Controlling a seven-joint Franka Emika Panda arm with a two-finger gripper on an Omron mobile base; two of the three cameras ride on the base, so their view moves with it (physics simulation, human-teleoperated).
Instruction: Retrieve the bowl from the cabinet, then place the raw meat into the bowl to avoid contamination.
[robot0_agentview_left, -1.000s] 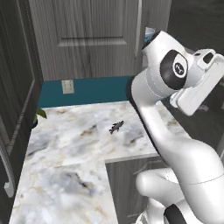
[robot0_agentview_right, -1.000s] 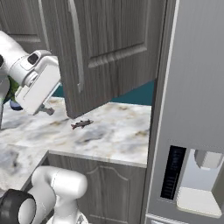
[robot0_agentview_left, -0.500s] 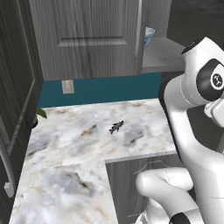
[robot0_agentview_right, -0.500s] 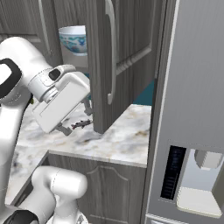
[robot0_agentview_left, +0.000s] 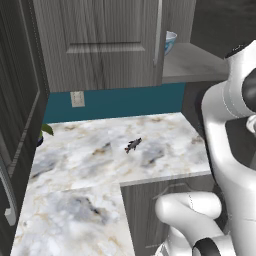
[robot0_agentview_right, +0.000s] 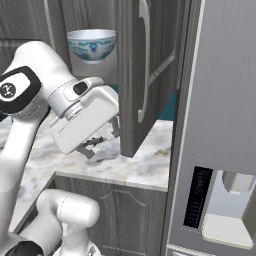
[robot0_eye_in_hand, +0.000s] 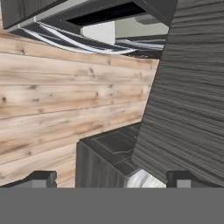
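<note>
The bowl (robot0_agentview_right: 91, 45), white inside with a pale blue pattern outside, stands on the grey shelf (robot0_agentview_left: 195, 62) of the cabinet; in the left base view its rim (robot0_agentview_left: 170, 42) peeks past the door. The cabinet door (robot0_agentview_right: 132, 75) stands swung out, its bar handle (robot0_agentview_right: 145, 60) free. The raw meat (robot0_agentview_left: 133, 145), a small dark fish shape, lies on the marble counter (robot0_agentview_left: 90, 165). My gripper (robot0_agentview_right: 102, 139) hangs low beside the door's lower corner, well below the bowl, open with nothing between its fingers. In the hand view the gripper (robot0_eye_in_hand: 113, 179) faces the door's grey side and a wooden floor.
A tall grey fridge (robot0_agentview_right: 220, 125) with a dispenser stands close on the right of the open door. A green leaf (robot0_agentview_left: 46, 129) lies at the counter's left edge, by a dark cabinet side (robot0_agentview_left: 20, 125). A wall socket (robot0_agentview_left: 77, 98) sits on the teal backsplash.
The cabinet door has swung wide open, uncovering the bowl on the shelf. My arm has moved to the right and downward, away from the handle.
</note>
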